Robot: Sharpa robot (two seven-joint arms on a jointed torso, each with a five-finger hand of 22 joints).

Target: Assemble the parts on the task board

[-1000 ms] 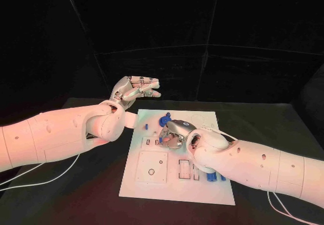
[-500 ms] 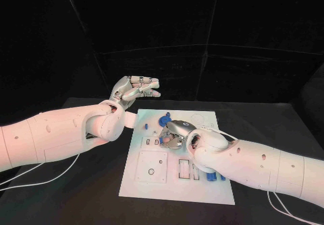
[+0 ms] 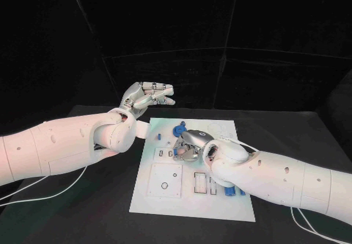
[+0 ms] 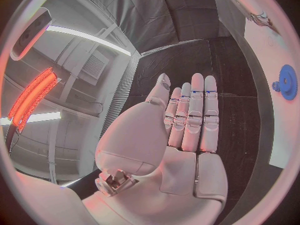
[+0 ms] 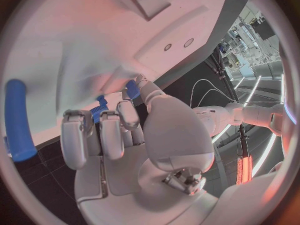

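Observation:
The white task board lies in the middle of the black table. My right hand is down on the board's middle, fingers curled. In the right wrist view its fingertips are at a small smooth blue part against the board. A blue cylinder lies on the board beside them. My left hand is raised above the table's far left side, holding nothing, its fingers straight and side by side. A blue gear stands on the board's far part, seen also as the gear.
A small blue peg stands near the board's left edge. Several blue pieces sit by my right forearm on the board's near right. White cables trail over the table at the near left and near right.

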